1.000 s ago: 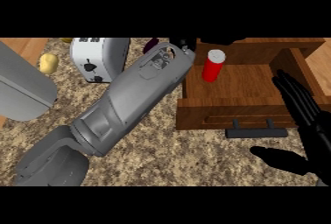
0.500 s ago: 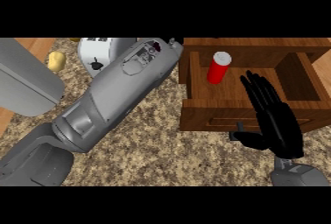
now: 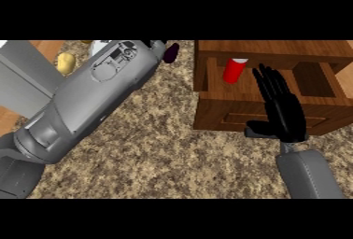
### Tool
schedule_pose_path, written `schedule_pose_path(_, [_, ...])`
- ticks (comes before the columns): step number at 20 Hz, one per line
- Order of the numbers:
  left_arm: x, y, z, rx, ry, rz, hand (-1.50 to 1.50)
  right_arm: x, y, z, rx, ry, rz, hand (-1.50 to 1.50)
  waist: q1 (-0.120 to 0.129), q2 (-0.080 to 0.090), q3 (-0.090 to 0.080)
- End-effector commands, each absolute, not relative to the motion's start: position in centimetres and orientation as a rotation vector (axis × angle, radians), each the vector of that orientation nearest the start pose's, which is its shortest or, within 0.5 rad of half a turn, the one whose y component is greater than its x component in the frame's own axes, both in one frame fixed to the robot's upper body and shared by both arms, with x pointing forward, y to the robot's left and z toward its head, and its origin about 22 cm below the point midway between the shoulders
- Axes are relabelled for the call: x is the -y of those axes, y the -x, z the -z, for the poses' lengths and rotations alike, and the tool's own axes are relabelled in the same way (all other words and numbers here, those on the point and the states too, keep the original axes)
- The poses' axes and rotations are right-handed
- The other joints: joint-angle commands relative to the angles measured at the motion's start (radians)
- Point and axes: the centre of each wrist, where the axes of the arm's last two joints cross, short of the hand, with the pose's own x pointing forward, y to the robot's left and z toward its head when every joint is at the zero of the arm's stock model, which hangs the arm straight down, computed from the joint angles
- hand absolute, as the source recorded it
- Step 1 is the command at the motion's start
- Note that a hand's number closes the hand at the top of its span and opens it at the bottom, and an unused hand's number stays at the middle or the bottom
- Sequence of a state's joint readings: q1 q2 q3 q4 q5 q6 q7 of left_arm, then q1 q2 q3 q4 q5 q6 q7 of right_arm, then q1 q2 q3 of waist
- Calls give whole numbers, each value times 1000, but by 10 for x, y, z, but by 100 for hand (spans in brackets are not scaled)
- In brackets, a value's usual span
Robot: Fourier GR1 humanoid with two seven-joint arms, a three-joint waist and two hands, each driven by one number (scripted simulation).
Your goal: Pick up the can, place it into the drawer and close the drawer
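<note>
The red can (image 3: 234, 71) with a white top stands upright inside the open wooden drawer (image 3: 207, 77), near its back left corner. My right hand (image 3: 281, 108) is open, its straight fingers pointing up over the drawer's front panel (image 3: 228, 116), its thumb out to the left; the fingertips (image 3: 265, 74) reach above the drawer's inside, right of the can and apart from it. My left forearm (image 3: 96, 98) crosses the view from the lower left to the top middle. Only a dark bit of my left hand (image 3: 156, 44) shows at the top edge.
A grey box-like appliance (image 3: 24, 74) stands at the left. A yellow object (image 3: 66, 63) and a white toaster (image 3: 103, 46) lie behind the left forearm. A dark purple object (image 3: 171, 52) sits left of the drawer. Speckled counter (image 3: 172, 154) spreads in front.
My right hand has moved from the right edge leftward and up onto the drawer's front. The view has shifted, so the drawer and can sit further right. The can has stayed in the drawer.
</note>
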State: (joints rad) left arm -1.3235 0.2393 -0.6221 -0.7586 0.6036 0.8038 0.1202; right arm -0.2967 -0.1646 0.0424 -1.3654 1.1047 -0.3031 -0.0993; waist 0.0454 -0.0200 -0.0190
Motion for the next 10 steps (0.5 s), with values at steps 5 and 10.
schedule_pose_path(5, [-73,-415,-224,1764,-253,53,-150,224,-338,9,1611,1185,-974,-150,12,21,20])
schedule_pose_path(10, [-104,-407,-208,1748,-247,83,-150,252,-366,-5,1621,1283,-897,-150,32,24,20])
